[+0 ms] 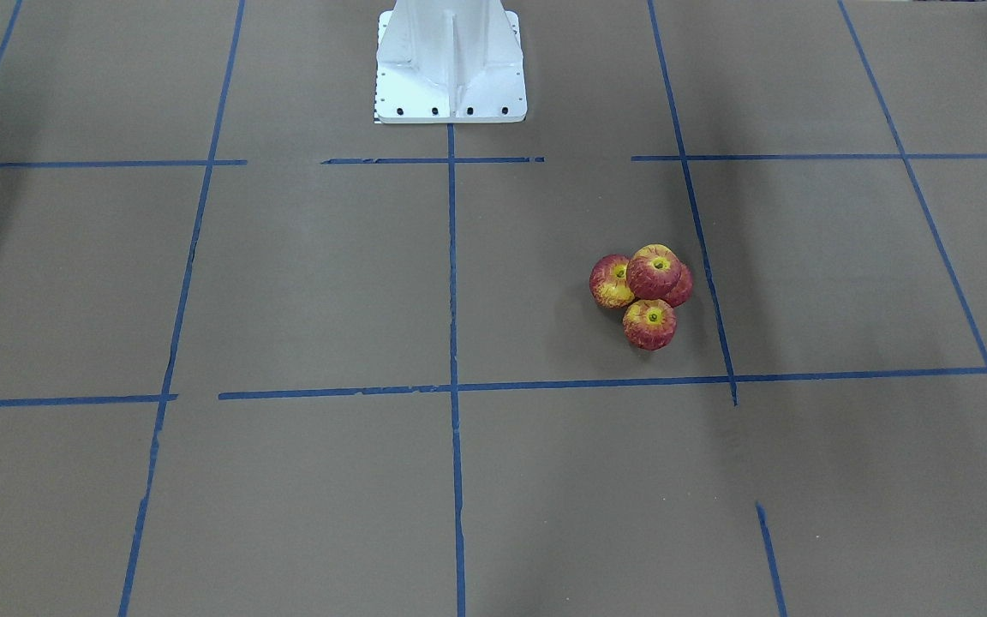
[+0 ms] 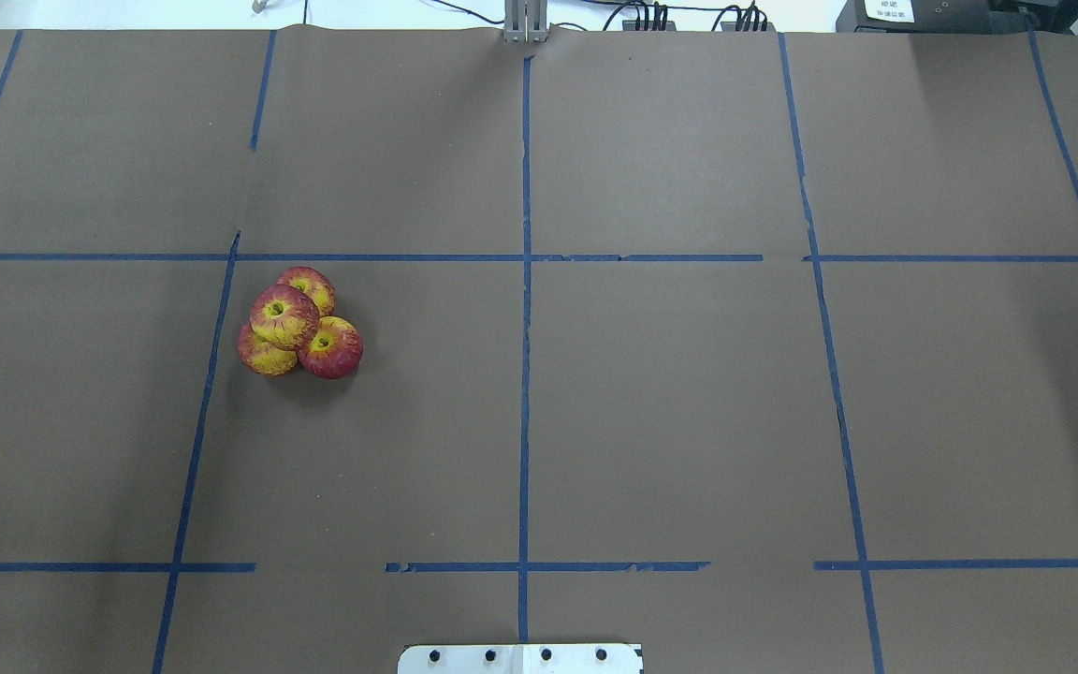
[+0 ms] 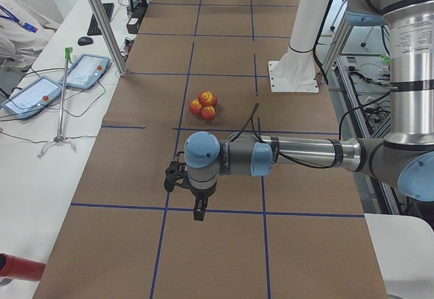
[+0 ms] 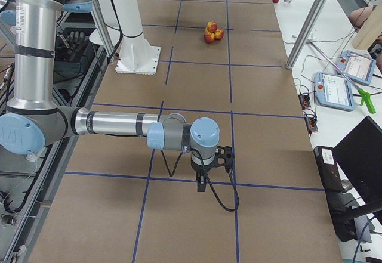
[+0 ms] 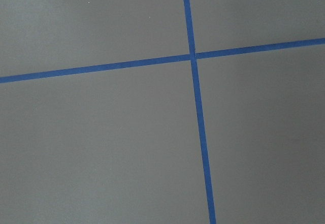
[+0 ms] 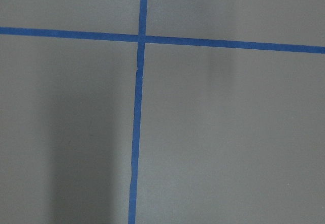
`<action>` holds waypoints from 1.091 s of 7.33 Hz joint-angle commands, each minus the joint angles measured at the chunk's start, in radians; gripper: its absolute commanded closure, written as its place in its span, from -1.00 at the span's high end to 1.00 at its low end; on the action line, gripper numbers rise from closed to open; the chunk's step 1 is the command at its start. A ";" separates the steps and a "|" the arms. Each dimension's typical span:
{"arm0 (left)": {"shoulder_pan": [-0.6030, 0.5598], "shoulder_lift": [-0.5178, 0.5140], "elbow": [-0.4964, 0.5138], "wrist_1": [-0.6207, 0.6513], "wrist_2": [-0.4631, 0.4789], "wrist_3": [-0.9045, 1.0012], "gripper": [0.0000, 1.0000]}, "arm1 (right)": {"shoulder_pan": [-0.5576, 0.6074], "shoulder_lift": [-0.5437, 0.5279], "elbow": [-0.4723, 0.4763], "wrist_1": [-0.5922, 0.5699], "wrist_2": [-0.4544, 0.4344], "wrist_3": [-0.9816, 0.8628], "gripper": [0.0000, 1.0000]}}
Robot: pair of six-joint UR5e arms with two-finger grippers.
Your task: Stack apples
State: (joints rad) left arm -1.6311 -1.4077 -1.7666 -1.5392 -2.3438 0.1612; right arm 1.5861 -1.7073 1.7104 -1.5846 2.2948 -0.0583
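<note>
Four red and yellow apples sit in one cluster on the brown table. Three rest on the table touching each other: one, one and one. The fourth apple sits on top of them, stem dimple up. The cluster also shows in the exterior left view and the exterior right view. My left gripper hangs above the table far from the apples; I cannot tell whether it is open. My right gripper hangs at the opposite end; I cannot tell its state either. Both wrist views show only table.
Blue tape lines divide the brown table into squares. The white robot base stands at the table's robot side. Tablets and a stand lie on the white bench beside the table. A metal post stands at that bench's edge.
</note>
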 commanded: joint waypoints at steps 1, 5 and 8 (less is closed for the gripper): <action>-0.001 0.023 0.001 -0.002 -0.003 0.094 1.00 | 0.000 0.000 0.000 0.000 0.000 0.000 1.00; -0.001 0.001 0.007 0.002 0.006 0.093 1.00 | 0.000 0.000 0.000 0.000 0.000 0.000 1.00; -0.001 -0.020 0.027 -0.002 -0.003 0.098 1.00 | 0.000 0.000 0.000 0.000 0.000 0.000 1.00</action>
State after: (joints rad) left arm -1.6322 -1.4237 -1.7434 -1.5394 -2.3432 0.2575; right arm 1.5861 -1.7073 1.7108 -1.5846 2.2948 -0.0583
